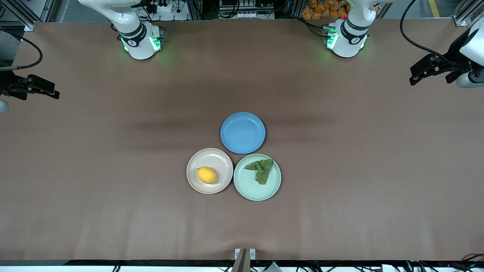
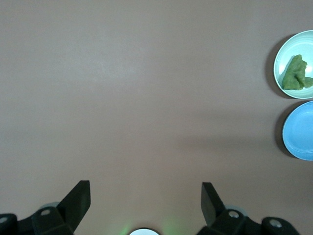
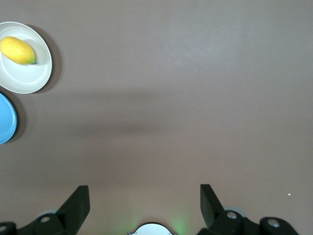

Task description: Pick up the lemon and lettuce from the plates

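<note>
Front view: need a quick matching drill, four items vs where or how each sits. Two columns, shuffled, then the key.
Items
1. lemon
2. lettuce
3. blue plate
4. left end effector

Places or states
A. bare, nothing on it, nearest the arm bases of the three plates
B. on the mint green plate
C. open, above the table's edge at the left arm's end
D. on the beige-pink plate

Pairs: 1-D, 2-B, 3-A, 4-C
</note>
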Controlling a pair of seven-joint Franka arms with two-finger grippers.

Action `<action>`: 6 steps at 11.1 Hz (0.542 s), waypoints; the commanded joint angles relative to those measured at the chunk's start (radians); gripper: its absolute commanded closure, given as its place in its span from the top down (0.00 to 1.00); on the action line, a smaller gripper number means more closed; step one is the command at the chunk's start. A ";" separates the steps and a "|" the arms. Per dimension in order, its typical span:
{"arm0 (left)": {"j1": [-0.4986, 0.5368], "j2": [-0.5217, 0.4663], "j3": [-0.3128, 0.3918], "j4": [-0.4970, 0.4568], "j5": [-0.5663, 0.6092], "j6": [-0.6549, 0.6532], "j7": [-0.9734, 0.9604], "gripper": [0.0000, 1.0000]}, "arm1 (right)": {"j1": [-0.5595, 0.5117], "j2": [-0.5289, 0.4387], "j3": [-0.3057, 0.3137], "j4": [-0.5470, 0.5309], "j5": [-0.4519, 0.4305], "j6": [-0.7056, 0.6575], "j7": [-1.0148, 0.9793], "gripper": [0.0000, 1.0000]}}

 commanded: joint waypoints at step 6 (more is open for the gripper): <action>-0.011 0.039 -0.007 0.017 0.011 -0.013 0.029 1.00 | -0.017 -0.011 0.015 -0.011 -0.013 0.006 0.010 1.00</action>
